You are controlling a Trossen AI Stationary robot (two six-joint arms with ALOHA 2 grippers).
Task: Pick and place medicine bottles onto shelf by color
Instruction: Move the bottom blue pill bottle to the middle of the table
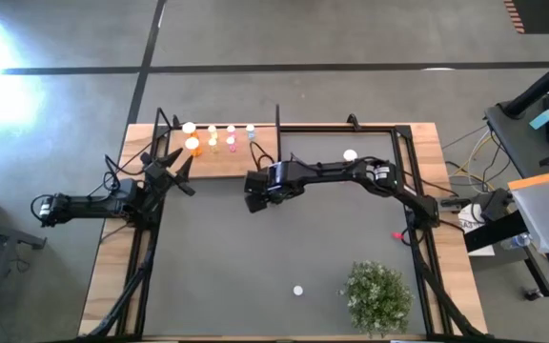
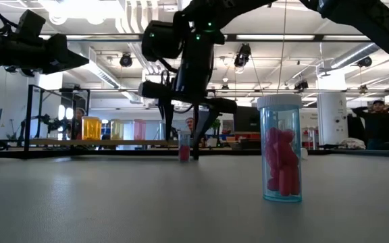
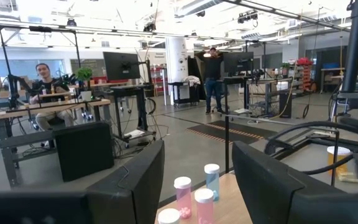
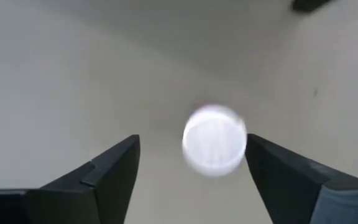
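Observation:
A small blue bottle with pink pills (image 2: 184, 152) stands upright on the grey mat, its white cap (image 4: 214, 146) showing between the fingers of my right gripper (image 4: 192, 142). That gripper (image 1: 255, 198) points down over it, open, one finger on each side. Just beyond it lies the wooden shelf (image 1: 255, 162), with orange (image 1: 193, 145), yellow (image 1: 213, 134), pink (image 1: 232, 135) and blue (image 1: 251, 131) bottles standing on it. My left gripper (image 3: 197, 180) waits open at the table's left edge (image 1: 174, 173), facing the shelf.
A blue bottle with pink pills (image 2: 281, 150) stands near the front edge (image 1: 298, 291). An orange bottle (image 1: 350, 154) stands at the far right of the mat. A bushy green plant (image 1: 379, 297) fills the near right corner. A thin black post (image 1: 277, 124) rises at the shelf's corner.

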